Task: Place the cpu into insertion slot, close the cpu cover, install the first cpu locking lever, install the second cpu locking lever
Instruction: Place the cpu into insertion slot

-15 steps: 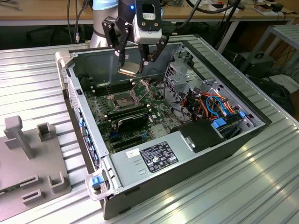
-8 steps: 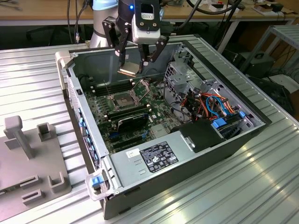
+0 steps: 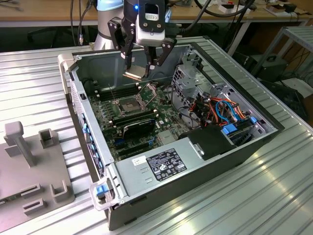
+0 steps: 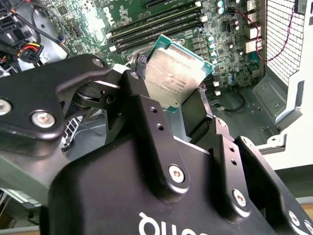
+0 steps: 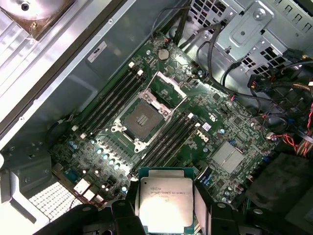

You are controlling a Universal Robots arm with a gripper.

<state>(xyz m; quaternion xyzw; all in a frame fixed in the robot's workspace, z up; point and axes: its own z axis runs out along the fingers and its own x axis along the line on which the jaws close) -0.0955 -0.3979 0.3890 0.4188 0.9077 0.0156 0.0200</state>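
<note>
My gripper [image 3: 143,66] is shut on the cpu [image 3: 136,73], a flat square chip with a silver-grey top. It hangs above the open computer case, about level. In both wrist views the black fingers [image 5: 122,211] clamp the cpu [image 5: 166,203] [image 4: 176,78] by two opposite edges. Below it on the green motherboard lies the insertion slot [image 5: 142,117] [image 3: 126,105], its dark pin field bare. The cpu cover [image 5: 167,88] [image 3: 149,92] stands swung up at one side of the slot. I cannot make out the locking levers beside the slot.
Long black memory slots [image 5: 110,100] flank the socket on both sides. A black fan card [image 3: 139,125], a power supply [image 3: 164,164], a metal drive cage [image 3: 188,81] and coloured cables [image 3: 222,107] fill the case. A grey fixture [image 3: 34,161] sits at the exterior view's left.
</note>
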